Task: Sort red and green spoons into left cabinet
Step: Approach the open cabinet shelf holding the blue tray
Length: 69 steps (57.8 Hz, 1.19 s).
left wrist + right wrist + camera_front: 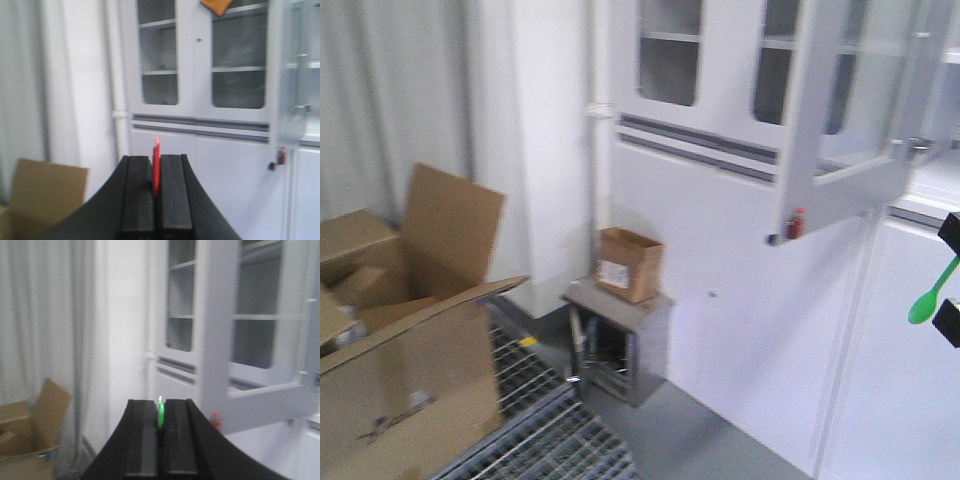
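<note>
In the left wrist view the red spoon (157, 150) stands edge-on, and my left gripper (156, 159) is shut on it. My right gripper (161, 401) is shut on the green spoon (161, 412), of which only a thin sliver shows above the fingertips. In the front view that green spoon (932, 292) hangs bowl-down at the right edge, between the black fingers (950, 232) of the right gripper. The left gripper is out of the front view. The left cabinet (720, 220) fills the wall ahead, with one glazed upper door (840, 120) swung open. Its shelves (159, 72) show behind the glass.
A large open cardboard box (410, 330) stands at the left on a metal grate floor (540, 430). A small box (628, 264) sits on a low metal stand (620, 340) against the cabinet. The open door's lower corner carries a small red piece (796, 222). Curtains (45, 315) hang on the left.
</note>
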Motion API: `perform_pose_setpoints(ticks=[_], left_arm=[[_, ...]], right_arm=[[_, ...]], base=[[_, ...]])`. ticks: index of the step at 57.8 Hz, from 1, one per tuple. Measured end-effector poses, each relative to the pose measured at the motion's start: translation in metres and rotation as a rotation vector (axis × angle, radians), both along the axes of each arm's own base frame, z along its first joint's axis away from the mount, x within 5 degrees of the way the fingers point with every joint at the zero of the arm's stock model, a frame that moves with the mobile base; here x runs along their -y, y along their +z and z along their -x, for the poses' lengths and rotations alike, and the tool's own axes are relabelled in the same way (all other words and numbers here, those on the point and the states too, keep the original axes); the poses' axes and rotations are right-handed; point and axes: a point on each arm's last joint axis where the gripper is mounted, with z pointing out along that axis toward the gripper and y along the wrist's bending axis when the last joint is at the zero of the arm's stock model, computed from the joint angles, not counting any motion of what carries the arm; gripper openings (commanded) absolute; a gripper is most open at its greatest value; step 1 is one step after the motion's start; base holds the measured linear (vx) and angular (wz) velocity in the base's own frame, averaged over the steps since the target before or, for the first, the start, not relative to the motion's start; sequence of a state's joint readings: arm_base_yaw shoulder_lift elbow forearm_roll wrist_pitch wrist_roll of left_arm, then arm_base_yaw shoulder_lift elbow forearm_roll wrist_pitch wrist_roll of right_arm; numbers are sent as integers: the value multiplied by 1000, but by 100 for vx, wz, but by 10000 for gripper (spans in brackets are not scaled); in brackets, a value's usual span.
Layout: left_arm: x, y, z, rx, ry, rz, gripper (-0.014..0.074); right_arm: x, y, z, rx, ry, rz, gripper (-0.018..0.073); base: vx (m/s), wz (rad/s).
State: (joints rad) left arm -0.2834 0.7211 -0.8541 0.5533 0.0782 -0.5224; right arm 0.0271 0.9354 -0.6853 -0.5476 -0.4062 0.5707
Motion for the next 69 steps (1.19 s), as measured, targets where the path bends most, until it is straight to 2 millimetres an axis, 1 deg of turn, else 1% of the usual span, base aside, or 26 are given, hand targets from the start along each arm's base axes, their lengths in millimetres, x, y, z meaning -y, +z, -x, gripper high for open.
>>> perform_pose_setpoints(ticks=[42, 55, 69], left_arm=[[0, 0, 0, 0, 0, 0, -6], [0, 0, 0, 0, 0, 0, -6], [0, 0, 0, 0, 0, 0, -6]], right_arm=[[0, 0, 0, -1, 0, 0, -9], [0, 0, 0, -1, 0, 0, -9], [0, 0, 0, -1, 0, 0, -9]], base=[[17, -64], [16, -44], [18, -23]])
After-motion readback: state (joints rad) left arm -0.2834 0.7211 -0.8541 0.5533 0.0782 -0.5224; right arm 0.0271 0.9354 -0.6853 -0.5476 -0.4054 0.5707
